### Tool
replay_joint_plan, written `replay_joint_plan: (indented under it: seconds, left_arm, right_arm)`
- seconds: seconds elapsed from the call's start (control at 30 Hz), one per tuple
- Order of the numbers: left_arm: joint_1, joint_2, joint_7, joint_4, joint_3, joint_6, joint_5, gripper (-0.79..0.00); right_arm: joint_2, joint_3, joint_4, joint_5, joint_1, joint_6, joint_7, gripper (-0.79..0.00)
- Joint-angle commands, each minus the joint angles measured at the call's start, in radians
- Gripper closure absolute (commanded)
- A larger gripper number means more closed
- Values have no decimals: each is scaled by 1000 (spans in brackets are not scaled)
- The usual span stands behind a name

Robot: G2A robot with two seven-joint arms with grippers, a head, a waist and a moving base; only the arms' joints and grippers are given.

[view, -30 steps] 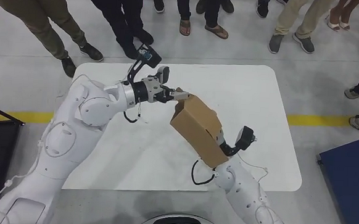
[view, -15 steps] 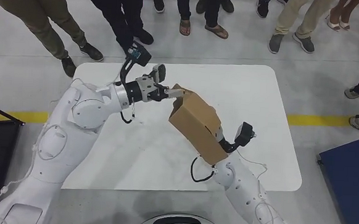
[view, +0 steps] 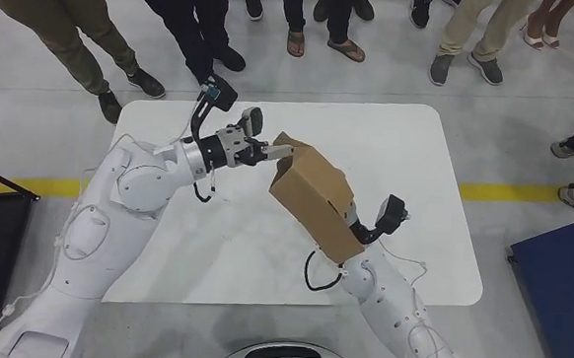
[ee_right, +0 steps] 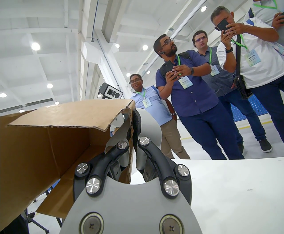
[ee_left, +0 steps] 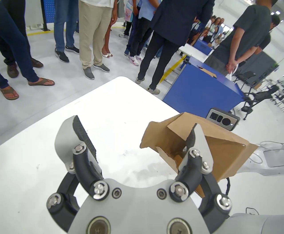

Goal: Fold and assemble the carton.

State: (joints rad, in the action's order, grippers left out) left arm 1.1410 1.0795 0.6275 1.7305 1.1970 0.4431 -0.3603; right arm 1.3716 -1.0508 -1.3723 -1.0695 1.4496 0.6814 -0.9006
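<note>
While the brown box (view: 314, 193) hangs tilted above the middle of the white table (view: 417, 147), the right gripper (ee_right: 133, 120) squeezes tight on one side wall. The left gripper (ee_left: 135, 125) is wide open, holding nothing, one finger (ee_left: 196, 141) at the box's open end.

carton (view: 311, 195): tilted over the middle of the worktop (view: 417, 157), one open end toward the far left. left tool (view: 274, 151): at that end, one finger inside the carton, the other outside. right tool (ee_right: 133, 119): at the near right end, astride a carton wall.
</note>
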Motion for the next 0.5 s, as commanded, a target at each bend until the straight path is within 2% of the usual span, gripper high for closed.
replay_joint_plan:
  seconds: [0.0, 0.13, 0.17, 0.2, 0.23, 0.47]
  left_arm:
    - [8, -2, 69, -38, 19, 16, 402, -785]
    - [-6, -10, 261, -115, 78, -28, 787, -785]
    - [2, -10, 301, -140, 81, -64, 900, -785]
    - [-3, -10, 360, -168, 84, -139, 999, -785]
    - [-13, -12, 377, -184, 99, -160, 1042, -785]
    - [-13, -12, 377, -184, 99, -160, 1042, -785]
  right_arm:
    - [-1, -3, 3, 12, 0, 13, 12, 0]
    - [-3, -16, 33, -2, -9, 17, 9, 0]
    - [-3, -19, 38, -18, -9, 3, 2, 0]
    - [-4, -24, 42, -42, -10, -18, -4, 0]
    - [-4, -26, 43, -53, -11, -28, -5, 0]
    - [-4, -26, 43, -53, -11, -28, -5, 0]
